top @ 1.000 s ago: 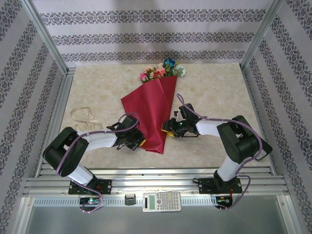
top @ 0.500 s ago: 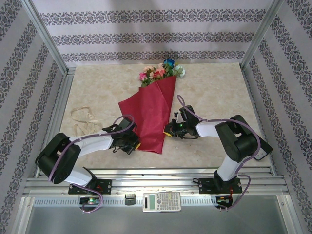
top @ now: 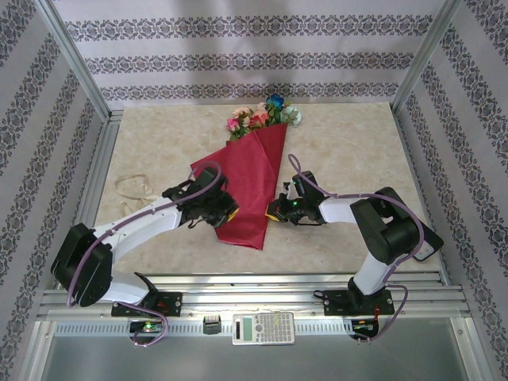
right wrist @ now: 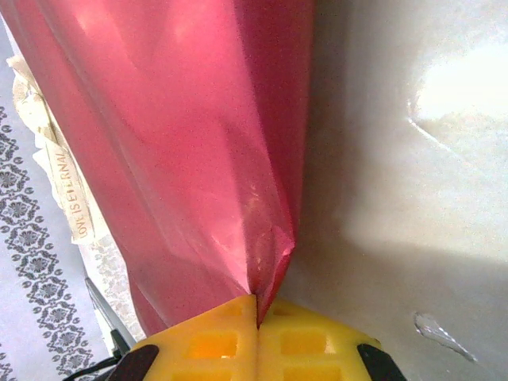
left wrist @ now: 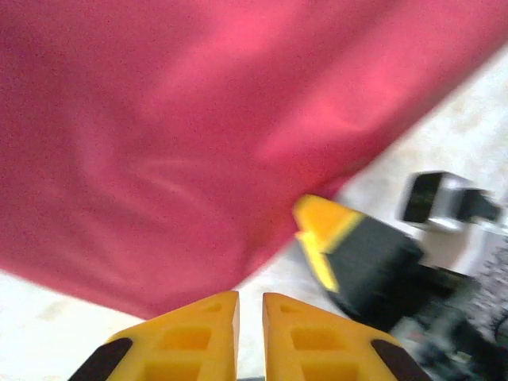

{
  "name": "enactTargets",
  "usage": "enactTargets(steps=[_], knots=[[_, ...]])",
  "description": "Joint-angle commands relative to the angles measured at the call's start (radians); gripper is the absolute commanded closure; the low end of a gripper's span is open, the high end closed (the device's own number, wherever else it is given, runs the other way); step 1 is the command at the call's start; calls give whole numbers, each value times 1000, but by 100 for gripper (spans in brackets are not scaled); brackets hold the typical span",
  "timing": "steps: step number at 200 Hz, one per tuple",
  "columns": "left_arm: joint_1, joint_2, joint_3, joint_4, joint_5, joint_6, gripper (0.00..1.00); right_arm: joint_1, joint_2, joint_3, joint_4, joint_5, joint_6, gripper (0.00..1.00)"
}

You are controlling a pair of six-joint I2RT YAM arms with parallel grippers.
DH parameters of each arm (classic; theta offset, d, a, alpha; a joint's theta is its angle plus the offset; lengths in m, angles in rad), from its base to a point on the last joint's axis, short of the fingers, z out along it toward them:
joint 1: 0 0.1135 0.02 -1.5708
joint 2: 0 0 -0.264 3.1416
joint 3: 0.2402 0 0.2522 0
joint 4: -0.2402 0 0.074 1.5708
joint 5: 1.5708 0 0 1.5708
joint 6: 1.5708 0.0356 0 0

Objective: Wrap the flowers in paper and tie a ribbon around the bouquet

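Here the right gripper (right wrist: 256, 316) is clamped on the paper (right wrist: 182, 159) edge — the left gripper (left wrist: 250, 308) stands barely parted, empty.

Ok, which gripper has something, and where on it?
The right gripper pinches the paper by its edge near the cone's narrow end; the left gripper holds nothing.

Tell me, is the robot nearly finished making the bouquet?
About halfway. Done: the flowers sit inside the red paper, folded into a cone. In hand: the right hand pinches the paper's right edge, while the left hand sits at its left side, gripping nothing. Left: the ribbon lies loose on the table, not tied.
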Motion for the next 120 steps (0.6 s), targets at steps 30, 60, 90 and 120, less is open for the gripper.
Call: enactTargets(steps=[30, 60, 90, 120], knots=[[-16, 240, 12, 157, 71, 35, 86, 13, -29, 6, 6, -20, -16, 100], [-14, 288, -39, 157, 40, 76, 89, 12, -41, 21, -6, -34, -23, 100], [-8, 283, -113, 131, 1, 128, 91, 12, -40, 30, -7, -51, -33, 100], [-2, 294, -204, 216, 12, 111, 91, 13, -26, 21, 33, -70, -41, 92]])
